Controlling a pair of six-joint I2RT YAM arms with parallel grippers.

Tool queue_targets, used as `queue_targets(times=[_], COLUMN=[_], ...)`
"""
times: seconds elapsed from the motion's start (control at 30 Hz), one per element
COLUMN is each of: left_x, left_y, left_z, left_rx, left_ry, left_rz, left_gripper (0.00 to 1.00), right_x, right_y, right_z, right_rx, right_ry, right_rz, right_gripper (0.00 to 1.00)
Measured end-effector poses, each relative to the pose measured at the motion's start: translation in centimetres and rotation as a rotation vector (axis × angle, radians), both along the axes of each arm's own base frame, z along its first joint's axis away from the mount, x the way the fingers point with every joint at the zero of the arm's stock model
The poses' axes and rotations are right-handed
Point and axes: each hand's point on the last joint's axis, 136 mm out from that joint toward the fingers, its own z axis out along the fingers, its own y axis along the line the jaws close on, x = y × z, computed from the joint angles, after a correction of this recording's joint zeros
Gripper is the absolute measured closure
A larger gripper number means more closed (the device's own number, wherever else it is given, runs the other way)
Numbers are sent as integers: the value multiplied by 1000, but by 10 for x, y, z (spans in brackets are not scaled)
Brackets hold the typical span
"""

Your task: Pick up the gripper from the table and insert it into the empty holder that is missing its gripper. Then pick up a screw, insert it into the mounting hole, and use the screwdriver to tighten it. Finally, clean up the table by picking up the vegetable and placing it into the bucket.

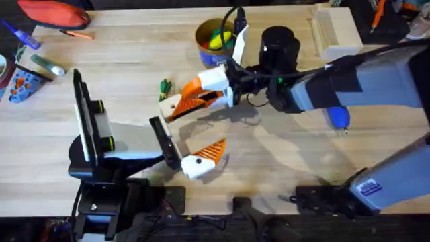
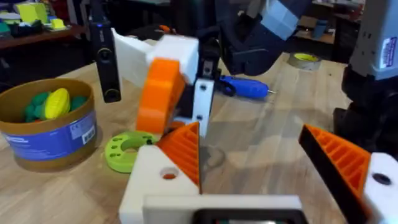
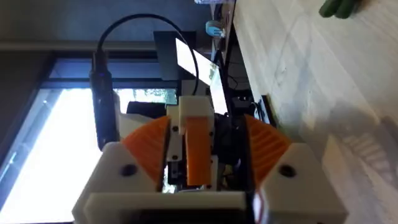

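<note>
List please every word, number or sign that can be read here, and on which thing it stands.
None can be read.
Bucket: blue label with white print, too blurred.
Right arm's white sticker: print too small.
White label on an arm link: blurred.

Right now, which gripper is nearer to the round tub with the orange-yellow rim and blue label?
Right. The right gripper hangs just in front of the round tub, holding a small orange block. The left gripper sits farther off, nearer the arms' bases.
</note>
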Motion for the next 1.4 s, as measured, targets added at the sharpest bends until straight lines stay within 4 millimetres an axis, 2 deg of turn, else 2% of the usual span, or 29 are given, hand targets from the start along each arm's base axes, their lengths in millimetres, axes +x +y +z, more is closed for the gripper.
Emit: queue_targets(times=[0.1, 0.17, 0.67, 0.97, 1.17, 1.2, 1.23, 1.33, 1.37, 1.4], left_x=[-2, -2, -2, -2, -2, -2, -2, -2, -2, -2], left_y=[-1, -1, -1, -1, -1, -1, -1, -1, -1, -1], left_z=[0, 0, 0, 0, 0, 0, 0, 0, 0, 0], left_rx=[-1, -1, -1, -1, -1, -1, -1, -1, -1, -1], left_ry=[1, 2, 2, 2, 1, 1, 1, 1, 1, 1], left_rz=[-11, -13, -14, -14, -14, -14, -14, -14, -14, -14], left_gripper=[15, 15, 16, 15, 15, 15, 15, 15, 15, 15], right_x=[4, 5, 10, 25, 33, 38, 39, 41, 44, 44], right_y=[1, 1, 0, -15, -44, -62, -68, -85, -103, -109], right_z=[-4, -6, -8, -1, 1, 4, 6, 19, 36, 40], right_rx=[-17, -26, -32, -28, -117, -163, -176, -215, -268, -292], right_ry=[18, 29, 28, -25, 7, -16, -30, -87, -164, -185], right_rz=[-25, -33, -57, -107, -183, -240, -257, -305, -350, -361], right_gripper=[167, 124, 111, 110, 110, 110, 108, 108, 109, 107])
